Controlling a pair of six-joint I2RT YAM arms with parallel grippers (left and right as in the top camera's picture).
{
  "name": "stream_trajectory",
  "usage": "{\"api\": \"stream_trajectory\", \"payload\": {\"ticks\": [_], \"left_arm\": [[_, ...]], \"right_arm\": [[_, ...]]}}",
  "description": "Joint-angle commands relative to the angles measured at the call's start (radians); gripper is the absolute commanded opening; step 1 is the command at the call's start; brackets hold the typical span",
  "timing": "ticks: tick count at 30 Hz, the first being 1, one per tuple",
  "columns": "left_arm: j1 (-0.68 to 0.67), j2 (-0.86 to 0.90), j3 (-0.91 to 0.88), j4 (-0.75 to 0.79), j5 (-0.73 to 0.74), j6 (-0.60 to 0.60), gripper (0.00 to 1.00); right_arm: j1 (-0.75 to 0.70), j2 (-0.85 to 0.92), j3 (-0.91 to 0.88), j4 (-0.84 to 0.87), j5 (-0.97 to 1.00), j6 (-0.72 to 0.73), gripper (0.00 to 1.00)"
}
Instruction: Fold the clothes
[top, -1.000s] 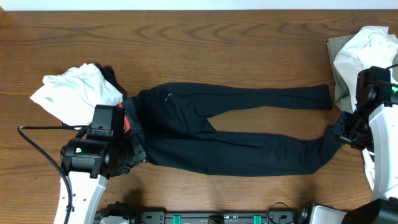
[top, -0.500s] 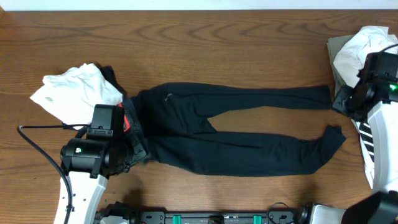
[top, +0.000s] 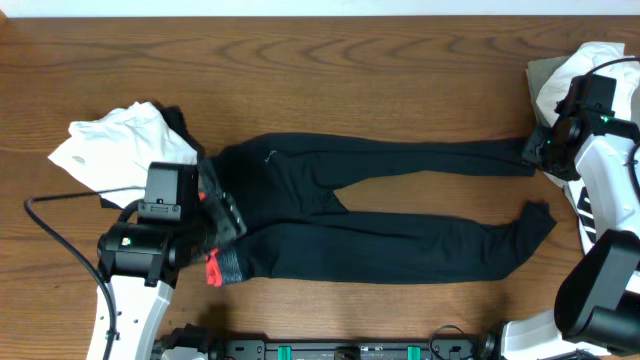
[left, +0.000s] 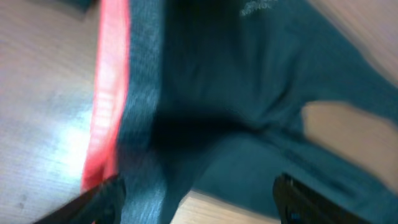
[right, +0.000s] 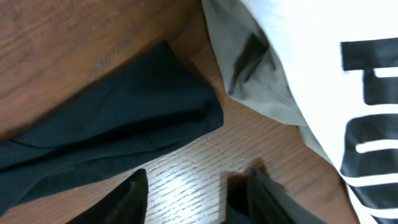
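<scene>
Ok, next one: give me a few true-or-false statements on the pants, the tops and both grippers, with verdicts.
1. The pants lie stretched out, waistband at the left gripper's end. True.
2. The right gripper is clamped on a cuff. False: its jaws stand open over bare table, beside the cuff.
3. A printed white top lies on a beige piece. True.
4. The pants are folded in half. False: they lie at full length, unfolded.
5. The left gripper is open above the pants. True.
</scene>
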Motion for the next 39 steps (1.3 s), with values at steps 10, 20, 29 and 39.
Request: {"api": "stream_trajectory", "payload": {"ticks": [10, 20, 29, 39], "left_arm": [[0.004, 0.293, 0.012, 0.319, -0.009, 0.095, 0.78], [0.004, 0.597, 0.012, 0.455, -0.009, 0.094, 0.77], [0.004, 0.743, 0.012, 0.612, -0.010, 0.095, 0.77], [0.004, 0.892, 0.013, 0.867, -0.009, 0.094, 0.72]], "right_arm": [[-0.009, 0.149, -0.001, 0.075, -0.092, -0.015, 0.58], [-0.009, 0.152, -0.001, 0.126, -0.113, -0.015, 0.49], [-0.009, 0.159, -0.001, 0.157, -0.108, -0.014, 0.53], [-0.005, 0.275, -0.001, 0.163, -0.109, -0.014, 0.53]]}}
